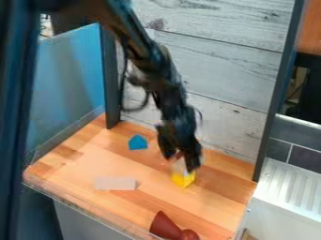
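The black gripper (180,158) hangs over the right half of the wooden table, pointing down. Right beneath it is a yellow block (183,179), close to the gripper's lower end; whether they touch is unclear. A pale greyish patch shows between the gripper and the yellow block, partly covered by the gripper. Farther back and to the left lies a small blue block (138,142). A flat, pale rectangular block (115,183) rests left of the yellow one. At the front edge lies a dark red, cone-like object (165,226) with a rounded part at its right.
The wooden table (69,171) has a blue panel (72,79) along its left side and a whitewashed plank wall (232,70) behind. Dark upright posts stand at the back corners. To the right is a white ridged surface (291,187).
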You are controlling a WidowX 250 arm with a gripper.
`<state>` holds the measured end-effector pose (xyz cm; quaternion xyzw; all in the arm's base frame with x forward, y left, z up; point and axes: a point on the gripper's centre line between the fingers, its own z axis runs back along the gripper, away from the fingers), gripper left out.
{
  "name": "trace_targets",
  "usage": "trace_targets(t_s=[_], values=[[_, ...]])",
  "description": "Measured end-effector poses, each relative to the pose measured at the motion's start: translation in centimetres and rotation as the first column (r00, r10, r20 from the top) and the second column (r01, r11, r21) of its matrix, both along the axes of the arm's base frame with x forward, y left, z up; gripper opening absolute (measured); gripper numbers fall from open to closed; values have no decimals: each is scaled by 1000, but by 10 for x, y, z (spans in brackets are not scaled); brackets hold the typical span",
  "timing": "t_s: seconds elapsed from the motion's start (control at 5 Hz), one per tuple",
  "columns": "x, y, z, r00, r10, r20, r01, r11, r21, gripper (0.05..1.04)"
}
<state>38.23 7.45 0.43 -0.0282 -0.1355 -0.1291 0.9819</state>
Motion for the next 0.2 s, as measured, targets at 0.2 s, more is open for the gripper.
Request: trace_targets(t_s=[0.2], values=[[-8,11,21,992,-82,-98,87,995,47,1001]])
